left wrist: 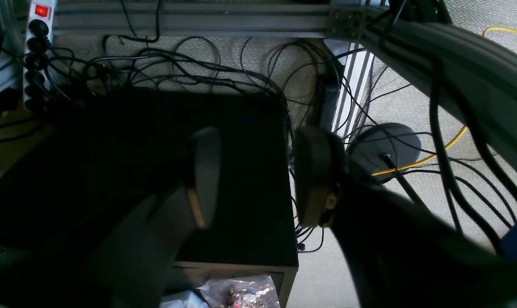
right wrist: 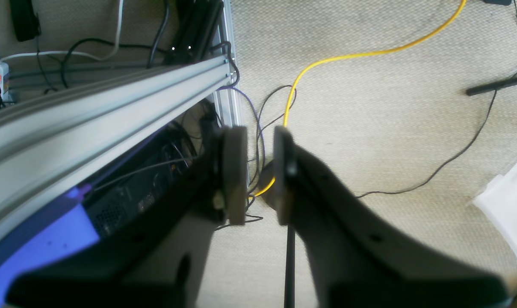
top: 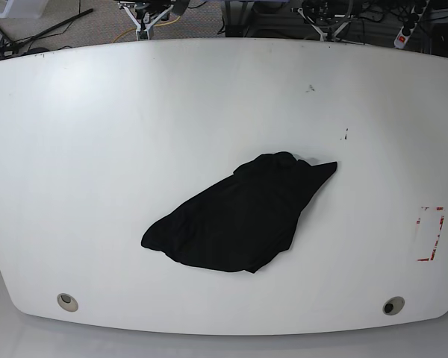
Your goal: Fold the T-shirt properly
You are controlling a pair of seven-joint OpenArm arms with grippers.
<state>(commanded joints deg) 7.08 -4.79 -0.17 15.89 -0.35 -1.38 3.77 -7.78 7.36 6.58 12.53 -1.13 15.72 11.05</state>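
T-shirt: the black cotton T-shirt (top: pixel 243 220) lies crumpled in 1 elongated heap on the counter, just right of and below the counter's middle in the base view; the heap runs from about 8 o'clock up to about 2 o'clock; no graphic or text shows on it.
Counter: the broad white counter with rounded corners (top: pixel 97 149) carries the T-shirt; bare surface lies all round the heap.
Counter marks: a red-and-white rectangular marking (top: pixel 430 233) sits near the edge at 3 o'clock, well apart from the T-shirt; 2 round grey fittings (top: pixel 68 301) sit near the front edge at 7 and 5 o'clock.
Left gripper: the dark 2-fingered left gripper (left wrist: pixel 256 175) stands with a wide gap between its pads and has nothing in it; in the left wrist view it hangs over a black box-shaped case (left wrist: pixel 224 179) on the floor, beside tangled black cables (left wrist: pixel 177 68) and a white power strip with a red switch (left wrist: pixel 38 47).
Right gripper: the dark 2-fingered right gripper (right wrist: pixel 259 175) has its pads a narrow gap apart, with nothing between them; in the right wrist view beige carpet (right wrist: pixel 369 128) and a yellow cable (right wrist: pixel 326 62) lie under it, with a grey aluminium frame rail (right wrist: pixel 91 115) at 9 o'clock.
Arms in base view: neither gripper reaches over the counter there.
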